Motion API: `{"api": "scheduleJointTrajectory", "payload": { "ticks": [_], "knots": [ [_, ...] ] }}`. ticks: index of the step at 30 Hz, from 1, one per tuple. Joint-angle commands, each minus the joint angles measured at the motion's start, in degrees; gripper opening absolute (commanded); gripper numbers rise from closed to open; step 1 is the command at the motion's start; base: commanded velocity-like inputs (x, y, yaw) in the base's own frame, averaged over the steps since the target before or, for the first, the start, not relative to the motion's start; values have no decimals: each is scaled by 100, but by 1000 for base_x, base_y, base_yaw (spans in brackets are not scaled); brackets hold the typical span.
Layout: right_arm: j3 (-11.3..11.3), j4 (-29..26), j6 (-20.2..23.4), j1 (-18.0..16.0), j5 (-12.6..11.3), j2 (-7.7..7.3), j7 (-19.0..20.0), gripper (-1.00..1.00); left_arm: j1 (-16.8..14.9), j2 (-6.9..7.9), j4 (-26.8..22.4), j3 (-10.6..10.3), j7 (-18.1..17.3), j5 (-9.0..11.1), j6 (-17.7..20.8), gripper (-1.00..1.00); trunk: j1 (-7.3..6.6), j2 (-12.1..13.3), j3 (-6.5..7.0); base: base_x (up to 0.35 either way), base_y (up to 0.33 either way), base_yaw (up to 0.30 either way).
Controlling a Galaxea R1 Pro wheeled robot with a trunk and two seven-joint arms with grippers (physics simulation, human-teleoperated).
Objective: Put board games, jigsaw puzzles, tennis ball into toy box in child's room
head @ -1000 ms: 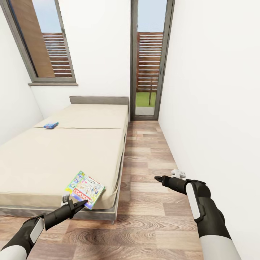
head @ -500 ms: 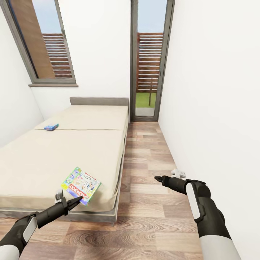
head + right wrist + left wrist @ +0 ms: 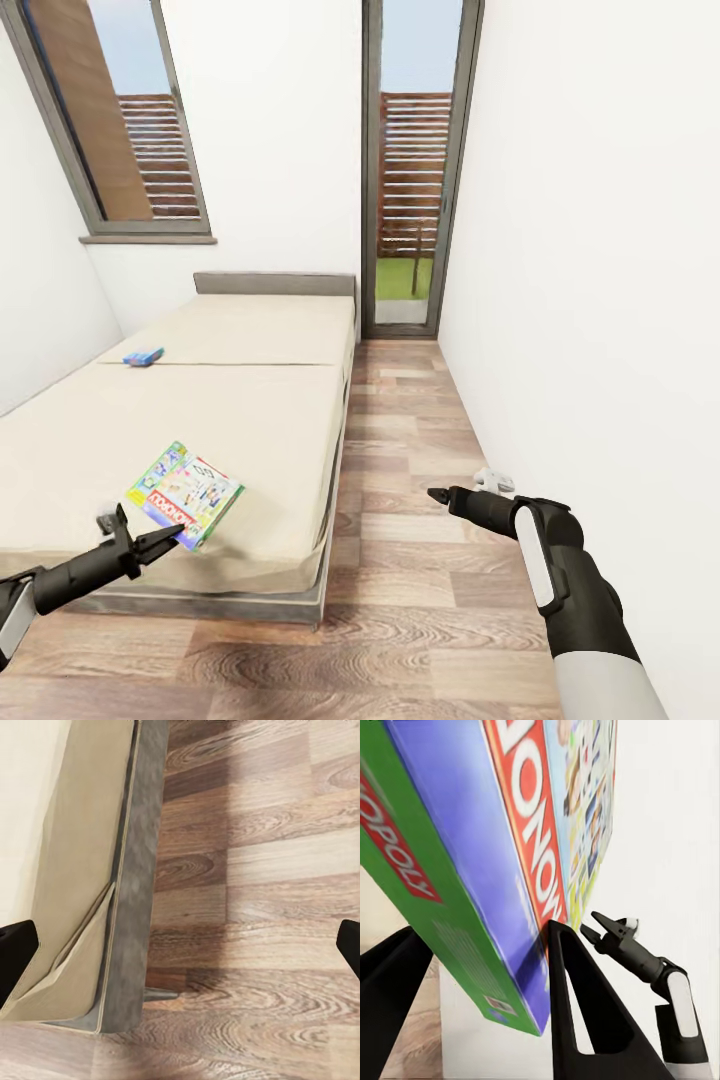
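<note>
Left gripper (image 3: 150, 545) clamps the red-bannered "Monopoly" box (image 3: 184, 493) over the bed (image 3: 230, 420); right gripper (image 3: 437, 494) hangs spread, empty, above the floor (image 3: 400, 600).

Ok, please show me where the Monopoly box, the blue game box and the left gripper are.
Monopoly box (image 3: 184, 494): head view, middle of its printed lid.
Blue game box (image 3: 143, 356): head view, middle of its top face, far up the bed.
Left gripper (image 3: 160, 541): head view, between its fingertips at the Monopoly box's near edge.
</note>
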Motion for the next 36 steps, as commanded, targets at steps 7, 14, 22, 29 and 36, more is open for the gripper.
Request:
{"api": "scheduleJointTrajectory", "payload": {
  "ticks": [7, 14, 22, 29, 36],
  "knots": [
    [-10, 52, -260, -4, -8, 6, 5, 100, 0, 365, -146, -39, -271, -11, 362, -100, -155, 280, 121, 0, 0, 0],
    [-4, 140, -301, -4, -31, 14, 12, 100, 7, 429, -392, -366, -774, -27, 382, -100, -309, 561, 246, 0, 0, 0],
    [-3, 123, -294, -4, -69, 15, 39, 100, 8, 555, -646, -589, -774, -21, 382, -100, -485, 882, 390, 0, 0, 0],
    [23, 94, -274, -4, -75, 15, 64, 100, 8, 567, -662, -593, -774, -21, 383, -100, -638, 1162, 516, 0, 0, 0],
    [30, 94, -277, -4, -76, 15, 63, 100, 7, 570, -662, -591, -774, -27, 386, -100, -792, 1443, 641, 0, 0, 0]
  ]
}}
